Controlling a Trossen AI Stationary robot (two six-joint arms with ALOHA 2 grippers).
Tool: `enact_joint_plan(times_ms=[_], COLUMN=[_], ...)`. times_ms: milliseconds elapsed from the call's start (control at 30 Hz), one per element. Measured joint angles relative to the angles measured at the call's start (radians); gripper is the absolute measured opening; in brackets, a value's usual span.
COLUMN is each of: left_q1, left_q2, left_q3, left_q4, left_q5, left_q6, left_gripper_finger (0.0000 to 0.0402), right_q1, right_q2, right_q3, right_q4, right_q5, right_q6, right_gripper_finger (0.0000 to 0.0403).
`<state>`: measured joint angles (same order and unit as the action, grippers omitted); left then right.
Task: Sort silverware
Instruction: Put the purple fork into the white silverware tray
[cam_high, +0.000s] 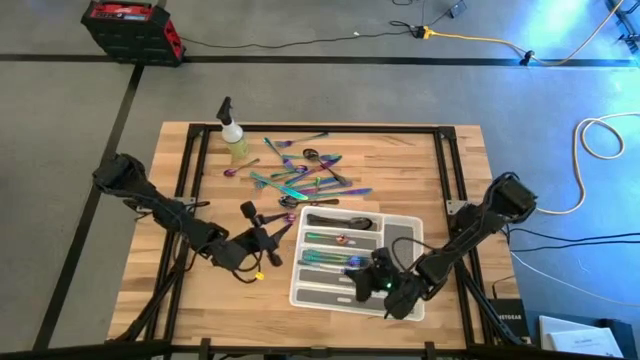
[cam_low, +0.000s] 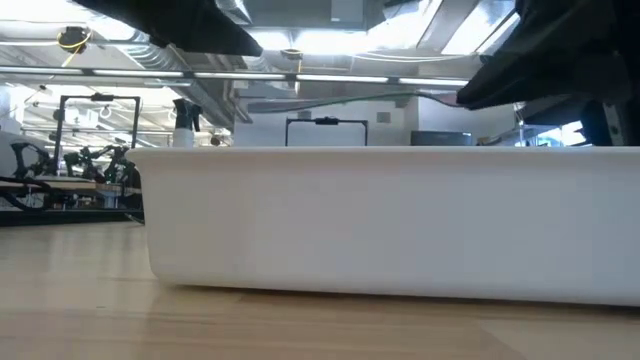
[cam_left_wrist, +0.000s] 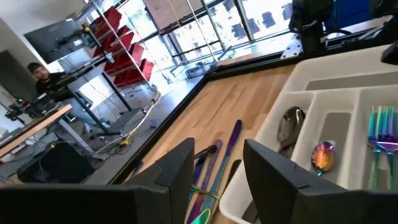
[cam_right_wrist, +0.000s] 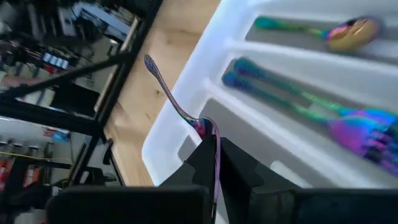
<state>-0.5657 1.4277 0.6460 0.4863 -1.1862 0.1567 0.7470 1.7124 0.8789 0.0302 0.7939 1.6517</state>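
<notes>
Right gripper clamped on a rainbow piece above the white tray

The right gripper (cam_right_wrist: 214, 163) is shut on a slim iridescent utensil (cam_right_wrist: 180, 112) — its working end is buried between the fingers, so fork or spoon cannot be told — over the smooth compartment tray (cam_high: 312, 298), which stands near the desk's front edge. The left gripper (cam_left_wrist: 214, 171) hangs half-open and empty by the tray's left edge. In the low view the tray wall hides everything inside. Loose silverware (cam_high: 300, 180) — glossy purple-green metal — lies scattered toward the desk's far edge.
</notes>
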Motion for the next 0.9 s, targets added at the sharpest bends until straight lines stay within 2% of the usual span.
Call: enact_joint_plan(times_ms=[133,333,400,633,900], left_q1=[-0.011,-0.018,-0.018,-0.019,-0.019], left_q2=[0.000,0.000,0.000,0.000,0.000], left_q3=[0.000,-0.001,-0.001,-0.001,-0.001], left_q4=[-0.040,-0.087,-0.089,-0.088,-0.087], left_q5=[0.007,0.014,0.016,0.028,0.030], left_q6=[-0.031,-0.077,-0.081,-0.046,-0.046], left_gripper_finger=[0.0125,0.0125,0.0125,0.0125,0.0125], right_q1=[0.011,0.053,0.068,0.083,-0.007], right_q2=[0.045,0.091,0.112,0.133,0.132], right_q3=[0.116,0.237,0.250,0.253,0.253], right_q4=[-0.184,-0.469,-0.491,-0.518,-0.516], right_q5=[-0.029,-0.056,-0.094,-0.116,-0.265], right_q6=[0.076,0.286,0.341,0.427,0.285], right_gripper_finger=[0.0000,0.0000,0.0000,0.0000,0.0000])
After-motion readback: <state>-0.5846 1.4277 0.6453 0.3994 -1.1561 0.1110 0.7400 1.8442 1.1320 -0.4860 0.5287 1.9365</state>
